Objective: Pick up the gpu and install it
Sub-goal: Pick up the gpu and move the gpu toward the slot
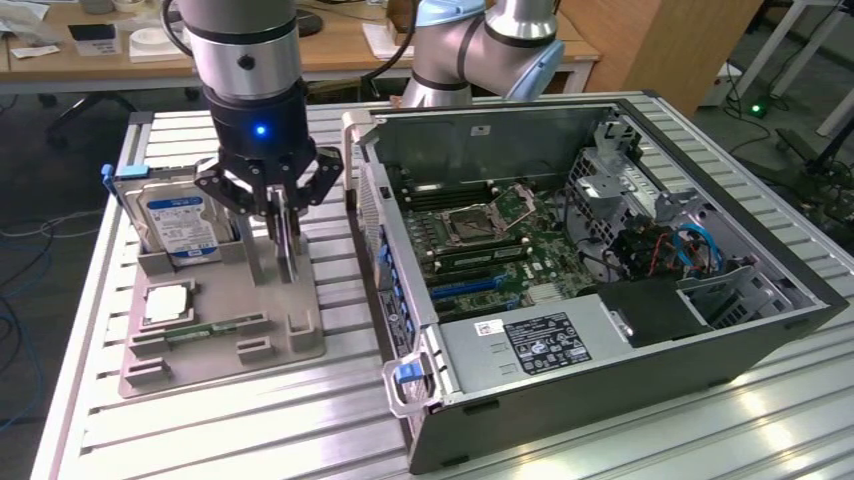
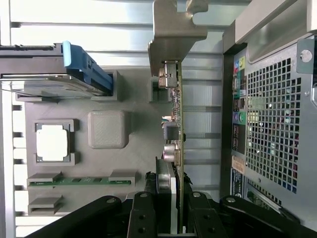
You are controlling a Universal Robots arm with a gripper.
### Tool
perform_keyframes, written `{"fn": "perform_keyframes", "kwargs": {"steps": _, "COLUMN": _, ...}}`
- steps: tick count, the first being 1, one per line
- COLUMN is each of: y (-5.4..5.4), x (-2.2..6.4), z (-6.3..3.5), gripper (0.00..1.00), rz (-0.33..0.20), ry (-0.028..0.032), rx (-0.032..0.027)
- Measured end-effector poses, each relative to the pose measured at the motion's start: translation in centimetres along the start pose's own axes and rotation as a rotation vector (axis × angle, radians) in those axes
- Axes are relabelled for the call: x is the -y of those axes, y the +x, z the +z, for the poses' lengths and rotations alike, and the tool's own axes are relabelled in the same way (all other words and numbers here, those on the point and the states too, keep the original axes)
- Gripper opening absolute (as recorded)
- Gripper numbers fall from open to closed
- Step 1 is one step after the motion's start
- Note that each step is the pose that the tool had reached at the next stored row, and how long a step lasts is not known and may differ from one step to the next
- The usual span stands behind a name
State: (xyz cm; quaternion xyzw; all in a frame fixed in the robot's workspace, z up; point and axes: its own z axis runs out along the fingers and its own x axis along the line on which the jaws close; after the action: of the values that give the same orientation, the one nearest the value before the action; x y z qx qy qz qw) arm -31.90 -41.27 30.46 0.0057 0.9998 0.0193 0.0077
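Over beige tray | pincer clamped on thin flat gpu, upright; pale metal bracket

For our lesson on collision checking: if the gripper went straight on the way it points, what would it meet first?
The gripper clasps the upright gpu, so that card comes first; beneath it, as far as depth shows, lies the grey holder tray.

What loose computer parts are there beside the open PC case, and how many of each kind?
hard drive: 1
CPU: 1
memory stick: 1
gpu: 1
Total: 4
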Motion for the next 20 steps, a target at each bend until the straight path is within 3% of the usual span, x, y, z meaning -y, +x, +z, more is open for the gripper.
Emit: {"fn": "perform_keyframes", "kwargs": {"steps": 20, "y": 0.0, "x": -0.05, "z": -1.42, "gripper": 0.28, "rz": 0.0, "ry": -0.0039, "rx": -0.0001}}
